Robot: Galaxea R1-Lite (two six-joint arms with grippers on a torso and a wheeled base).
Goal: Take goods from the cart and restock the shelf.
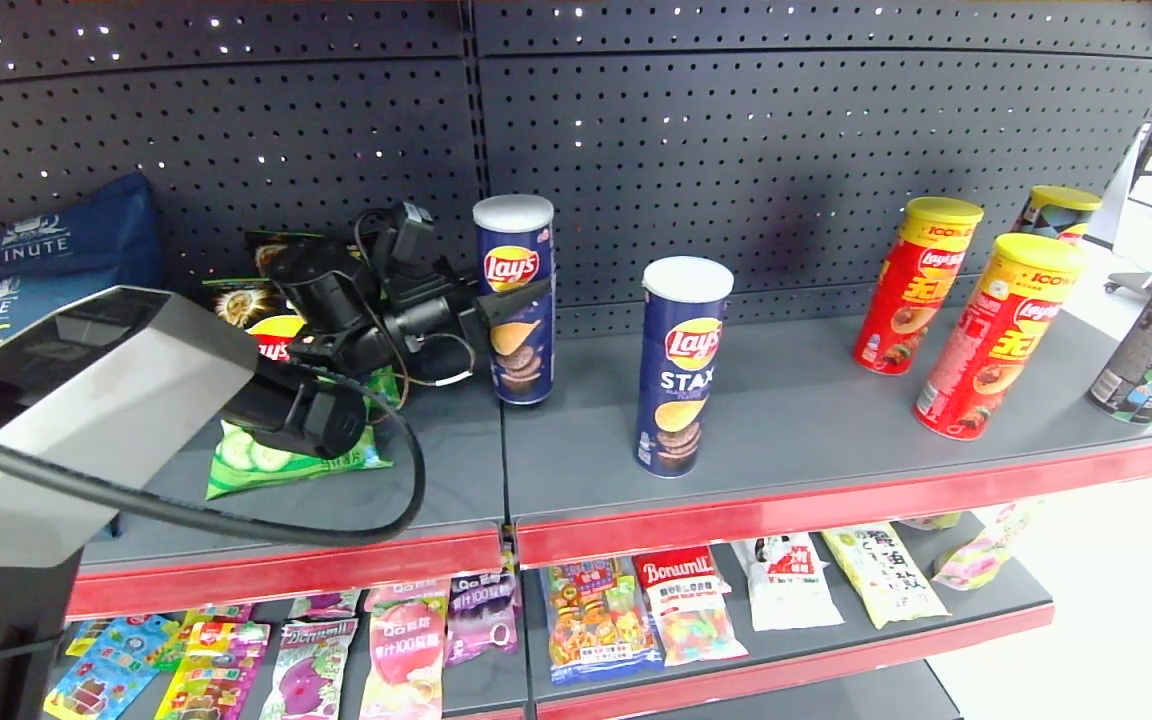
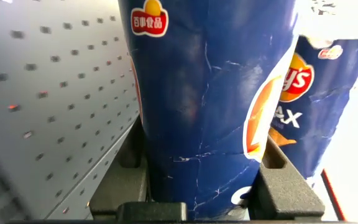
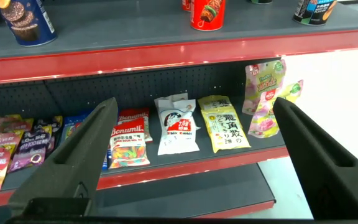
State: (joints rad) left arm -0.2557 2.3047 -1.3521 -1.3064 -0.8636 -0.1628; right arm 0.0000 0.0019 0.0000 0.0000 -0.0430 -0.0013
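Grey shelf [image 1: 816, 410] bears two blue cans [image 1: 681, 365], red cans [image 1: 996, 335] and snack bags [image 1: 266, 465].

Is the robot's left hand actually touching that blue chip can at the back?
Touching. The left wrist view shows the blue chip can wedged between both fingers, their inner faces flush against its sides, with no gap.

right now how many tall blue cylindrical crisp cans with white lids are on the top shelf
2. The back can stands by the pegboard, held in the left gripper; the front can stands free to its right, nearer the shelf's red edge. None seems hidden.
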